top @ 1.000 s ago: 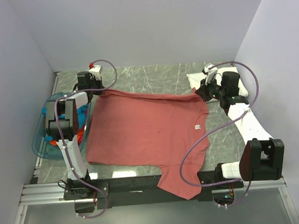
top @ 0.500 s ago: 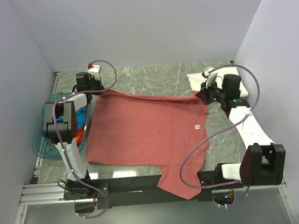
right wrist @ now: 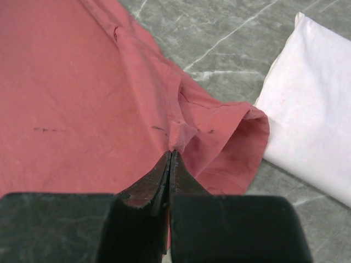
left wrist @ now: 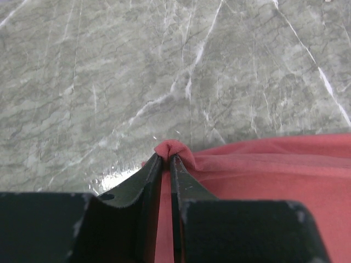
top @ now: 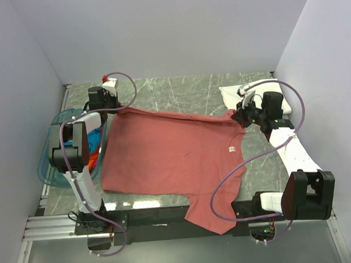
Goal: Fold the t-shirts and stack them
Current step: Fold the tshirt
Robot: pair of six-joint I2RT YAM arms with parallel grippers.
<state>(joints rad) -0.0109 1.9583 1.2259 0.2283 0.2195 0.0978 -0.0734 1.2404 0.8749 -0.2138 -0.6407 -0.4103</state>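
The dusty-red t-shirt (top: 171, 155) lies spread flat on the table, its white neck label (top: 231, 148) to the right. My left gripper (top: 116, 109) is shut on the shirt's far-left corner; in the left wrist view the gripper (left wrist: 166, 158) pinches a small fold of red cloth (left wrist: 263, 164). My right gripper (top: 239, 113) is shut on the far-right sleeve area; in the right wrist view the gripper (right wrist: 170, 152) pinches red cloth (right wrist: 82, 98). A folded white shirt (right wrist: 312, 120) lies just beyond, at the far right (top: 228, 93). Teal-blue and orange cloth (top: 93, 142) sits in the basket.
The translucent blue basket (top: 46, 169) stands at the left table edge beside the left arm. One red sleeve (top: 210, 216) hangs over the near edge across the black rail. Bare grey marble table (top: 179, 92) lies behind the shirt. Walls close in on both sides.
Both grippers have barely moved, the right one only slightly toward the near side, still holding the shirt's far edge, which lies much as before.
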